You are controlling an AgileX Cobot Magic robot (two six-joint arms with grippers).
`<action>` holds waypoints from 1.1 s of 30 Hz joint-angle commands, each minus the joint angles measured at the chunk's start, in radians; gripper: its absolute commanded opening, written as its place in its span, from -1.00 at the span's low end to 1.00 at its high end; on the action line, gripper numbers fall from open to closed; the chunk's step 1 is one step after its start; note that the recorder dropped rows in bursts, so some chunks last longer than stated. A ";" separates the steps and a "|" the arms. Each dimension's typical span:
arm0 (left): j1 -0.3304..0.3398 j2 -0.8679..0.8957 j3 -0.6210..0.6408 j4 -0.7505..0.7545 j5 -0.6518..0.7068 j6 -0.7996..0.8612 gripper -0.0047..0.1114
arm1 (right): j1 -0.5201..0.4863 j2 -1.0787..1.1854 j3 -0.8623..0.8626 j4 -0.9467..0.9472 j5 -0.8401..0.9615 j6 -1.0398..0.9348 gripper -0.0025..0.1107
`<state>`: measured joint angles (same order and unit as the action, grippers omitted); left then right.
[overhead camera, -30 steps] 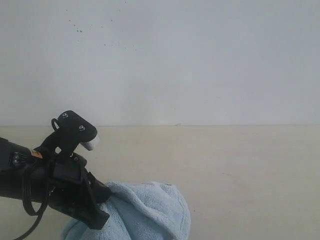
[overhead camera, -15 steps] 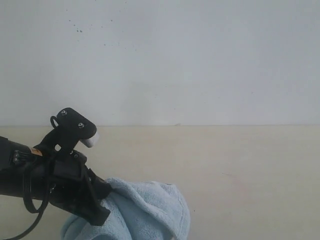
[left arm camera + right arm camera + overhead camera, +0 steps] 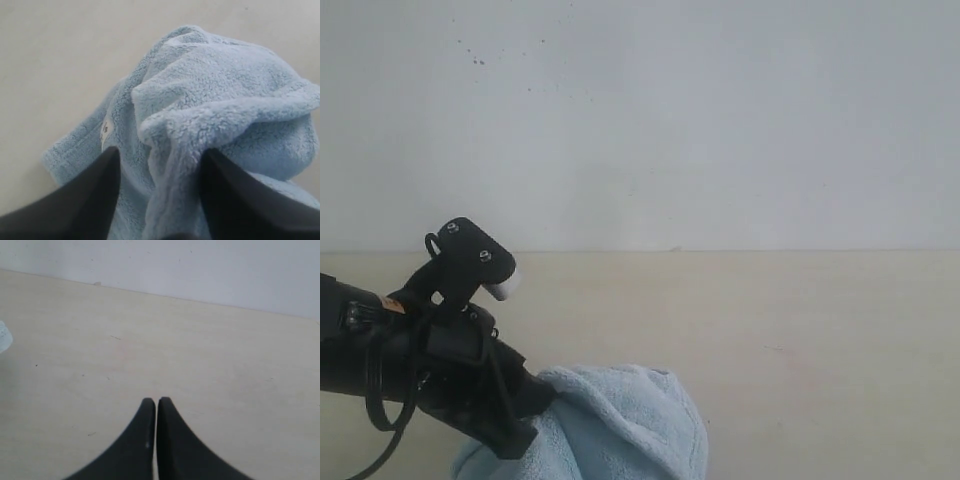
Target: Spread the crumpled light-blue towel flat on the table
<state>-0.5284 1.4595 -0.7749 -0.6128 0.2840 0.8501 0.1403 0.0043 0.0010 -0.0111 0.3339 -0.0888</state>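
The light-blue towel (image 3: 620,420) lies bunched in a heap on the beige table (image 3: 800,330) at the lower left of the exterior view. My left gripper (image 3: 535,400) is pressed into the heap's left side. In the left wrist view the left gripper (image 3: 160,150) is open, its dark fingers (image 3: 90,195) straddling a raised fold of the towel (image 3: 215,100). The white tag (image 3: 105,131) shows beside the hemmed border. My right gripper (image 3: 157,400) is shut on nothing above the bare table (image 3: 200,350); the exterior view does not show it.
A grey-white wall (image 3: 720,120) with dark specks rises behind the table's far edge. The tabletop stretches wide to the right of the towel. A pale sliver (image 3: 4,337) at the edge of the right wrist view is too small to identify.
The left gripper and the top of the towel heap rose slightly, then sank back and shifted a little right. The towel stays bunched.
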 commanded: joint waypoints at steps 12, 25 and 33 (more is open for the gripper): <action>-0.011 -0.051 -0.195 -0.074 0.166 0.450 0.03 | 0.000 -0.004 -0.001 0.001 -0.008 0.001 -0.93; -0.170 0.004 0.015 -0.123 0.033 0.935 0.03 | 0.000 -0.004 -0.001 0.001 -0.008 0.001 -0.93; -0.170 0.151 0.022 -0.139 -0.114 0.896 0.00 | 0.000 -0.004 -0.001 0.001 -0.008 0.001 -0.93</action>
<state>-0.6962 1.5942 -0.7558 -0.7356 0.2377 1.7809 0.1403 0.0043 0.0010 -0.0111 0.3339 -0.0888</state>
